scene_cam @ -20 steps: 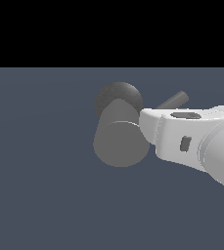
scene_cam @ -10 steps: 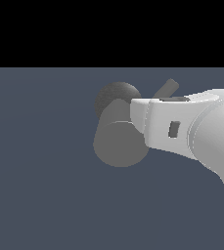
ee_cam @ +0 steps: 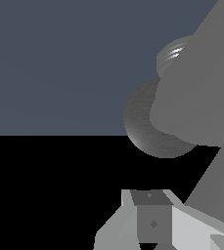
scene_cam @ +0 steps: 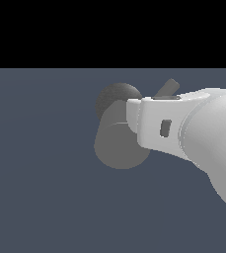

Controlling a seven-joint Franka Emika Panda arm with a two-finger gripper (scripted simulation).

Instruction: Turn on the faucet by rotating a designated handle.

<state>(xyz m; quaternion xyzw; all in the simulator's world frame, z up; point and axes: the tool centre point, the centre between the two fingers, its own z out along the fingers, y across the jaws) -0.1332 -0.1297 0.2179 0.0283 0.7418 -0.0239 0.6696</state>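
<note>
Progress since a second ago: the gripper [scene_cam: 134,118] has slid across the faucet [scene_cam: 117,148] toward nine o'clock, covering most of the handle [scene_cam: 168,88] at its two o'clock; jaw state cannot be told.

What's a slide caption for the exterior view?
White gripper overlaps the grey faucet cylinder, its handle rod projecting just behind.
</note>
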